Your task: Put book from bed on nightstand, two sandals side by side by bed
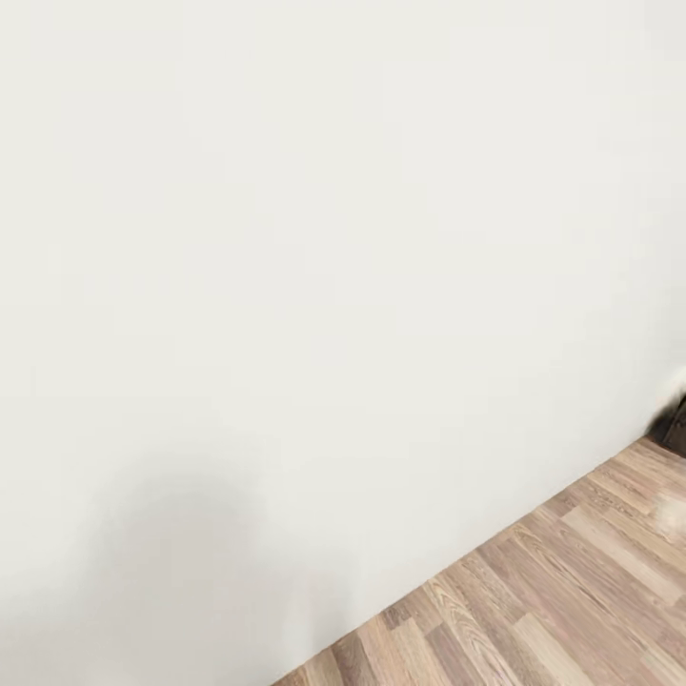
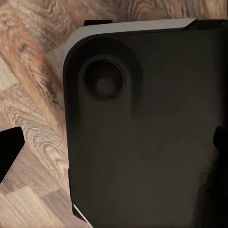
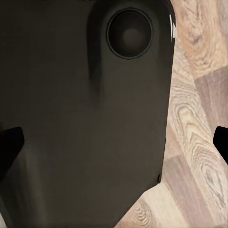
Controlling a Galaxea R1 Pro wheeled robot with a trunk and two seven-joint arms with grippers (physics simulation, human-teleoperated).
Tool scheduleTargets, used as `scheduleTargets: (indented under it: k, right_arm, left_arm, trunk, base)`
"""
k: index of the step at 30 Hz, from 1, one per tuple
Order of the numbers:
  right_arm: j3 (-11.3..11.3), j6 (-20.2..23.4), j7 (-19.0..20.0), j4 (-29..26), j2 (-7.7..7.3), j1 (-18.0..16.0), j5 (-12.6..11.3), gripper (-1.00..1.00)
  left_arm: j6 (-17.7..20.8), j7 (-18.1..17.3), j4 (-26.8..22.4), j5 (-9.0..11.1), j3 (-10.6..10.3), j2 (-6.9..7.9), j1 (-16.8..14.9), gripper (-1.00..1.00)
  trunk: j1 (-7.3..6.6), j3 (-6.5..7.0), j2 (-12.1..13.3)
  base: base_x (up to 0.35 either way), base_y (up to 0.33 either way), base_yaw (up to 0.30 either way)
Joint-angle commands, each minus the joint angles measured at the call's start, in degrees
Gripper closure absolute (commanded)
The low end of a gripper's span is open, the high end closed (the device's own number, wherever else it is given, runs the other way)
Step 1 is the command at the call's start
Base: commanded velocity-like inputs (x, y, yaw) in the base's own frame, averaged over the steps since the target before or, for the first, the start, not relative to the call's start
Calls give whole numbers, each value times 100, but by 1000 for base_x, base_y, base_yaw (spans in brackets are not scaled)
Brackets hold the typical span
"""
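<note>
Dark robot base (image 2: pixel 147 137) under both wrists, claw tips spread (empty), plank floor (image 1: pixel 562 591), white wall (image 1: pixel 286 238).

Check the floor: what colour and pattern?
Light brown wood-grain planks in mixed tan and darker tones, floor. Head view shows it best.

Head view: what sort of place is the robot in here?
Probably an indoor room of a home, though which room cannot be told. A plain white wall meets a brown wood-plank floor, and a dark piece of furniture peeks in at the edge.
</note>
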Motion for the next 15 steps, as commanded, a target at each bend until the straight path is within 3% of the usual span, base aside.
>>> scheduleTargets:
  k: [1, 15]
  right_arm:
    - [-4, 0, 10, 1, -1, -2, 0, -100]
    - [13, -10, 7, -1, 1, -2, 0, -100]
  left_arm:
    - [-15, -1, 1, 0, -1, 0, -1, -100]
    - [-16, -1, 1, -9, -1, 8, -1, -100]
  trunk:
    - [0, -4, -2]
    - [0, -4, -2]
  base:
    - [0, 0, -281]
    - [0, 0, -272]
